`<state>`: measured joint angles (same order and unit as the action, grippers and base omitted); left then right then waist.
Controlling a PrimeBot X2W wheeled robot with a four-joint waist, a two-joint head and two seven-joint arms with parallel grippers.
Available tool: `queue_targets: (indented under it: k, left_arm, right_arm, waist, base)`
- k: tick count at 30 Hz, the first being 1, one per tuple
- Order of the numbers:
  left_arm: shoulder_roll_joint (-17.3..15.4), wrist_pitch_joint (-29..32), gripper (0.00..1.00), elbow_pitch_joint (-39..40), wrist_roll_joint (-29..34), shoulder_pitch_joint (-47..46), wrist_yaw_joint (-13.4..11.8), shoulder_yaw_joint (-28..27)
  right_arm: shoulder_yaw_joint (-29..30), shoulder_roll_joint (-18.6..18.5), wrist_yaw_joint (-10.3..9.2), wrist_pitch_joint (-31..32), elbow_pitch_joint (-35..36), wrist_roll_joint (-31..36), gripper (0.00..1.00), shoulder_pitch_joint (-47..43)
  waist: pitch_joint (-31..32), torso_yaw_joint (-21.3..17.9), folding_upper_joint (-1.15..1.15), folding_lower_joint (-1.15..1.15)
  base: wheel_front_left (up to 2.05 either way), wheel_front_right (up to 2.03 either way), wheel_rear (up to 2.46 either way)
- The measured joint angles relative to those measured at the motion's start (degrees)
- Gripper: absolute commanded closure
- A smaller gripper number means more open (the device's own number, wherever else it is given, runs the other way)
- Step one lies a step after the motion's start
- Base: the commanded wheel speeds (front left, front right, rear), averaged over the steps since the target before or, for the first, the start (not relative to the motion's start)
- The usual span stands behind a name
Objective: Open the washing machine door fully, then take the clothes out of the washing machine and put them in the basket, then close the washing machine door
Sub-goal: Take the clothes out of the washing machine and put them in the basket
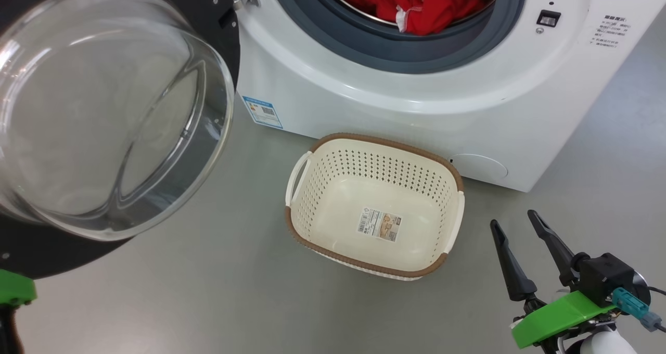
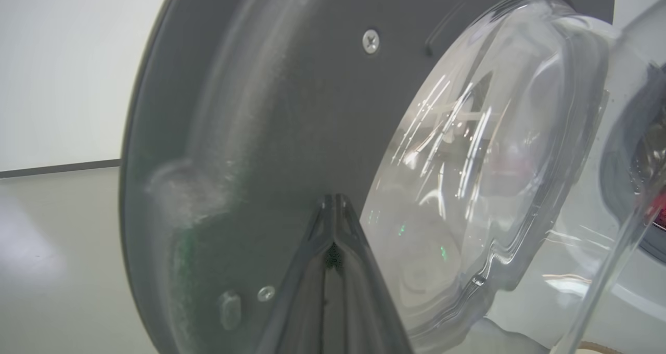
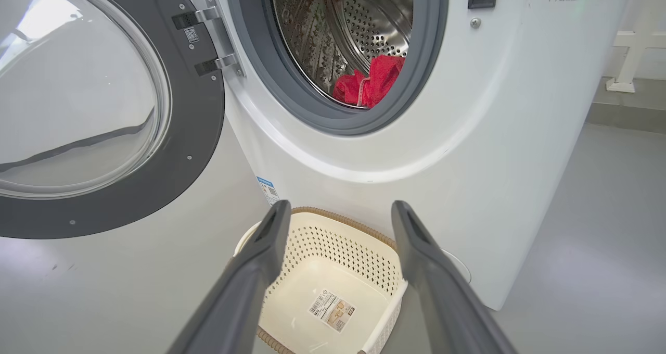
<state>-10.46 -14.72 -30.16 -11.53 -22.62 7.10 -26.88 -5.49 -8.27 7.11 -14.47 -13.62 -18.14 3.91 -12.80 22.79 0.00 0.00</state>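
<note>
Head view, and the washing machine door (image 1: 104, 109) stands swung wide at the left, its glass bowl bulging toward the camera with the black rim behind it. The washing machine (image 1: 416, 109) runs along the top. The clothes (image 1: 426, 5), red with a bit of white trim, lie in the drum mouth right at the lip of the grey seal. Down on the floor (image 1: 208, 291), the basket (image 1: 385, 143) sits empty just in front of the machine, paper label showing on its bottom. The right gripper (image 1: 512, 218) hangs at the lower right, near the basket's right end, fingers spread and holding nothing.

Left wrist view: the left gripper (image 2: 333, 200) has its fingers pressed together into one point. It aims at the door's dark inner face, just beside the glass bowl. Whether the tip touches, I cannot tell.

Right wrist view: the spread fingers frame the basket below. The door hangs open on its hinge at the left, and the red clothes lie low in the steel drum.
</note>
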Motion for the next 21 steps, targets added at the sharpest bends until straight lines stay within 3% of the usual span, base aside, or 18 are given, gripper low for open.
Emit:
queue_targets:
  k: [21]
  left_arm:
    - [-1.8,0.0,1.00,-8.2,3.5,-6.1,0.1,-6.1]
  right_arm:
    - [-0.1,-0.5,0.00,0.0,-0.1,0.1,0.00,1.3]
  waist:
    - [-1.6,-1.7,0.00,0.00]
  base:
    - [0.00,0.00,0.00]
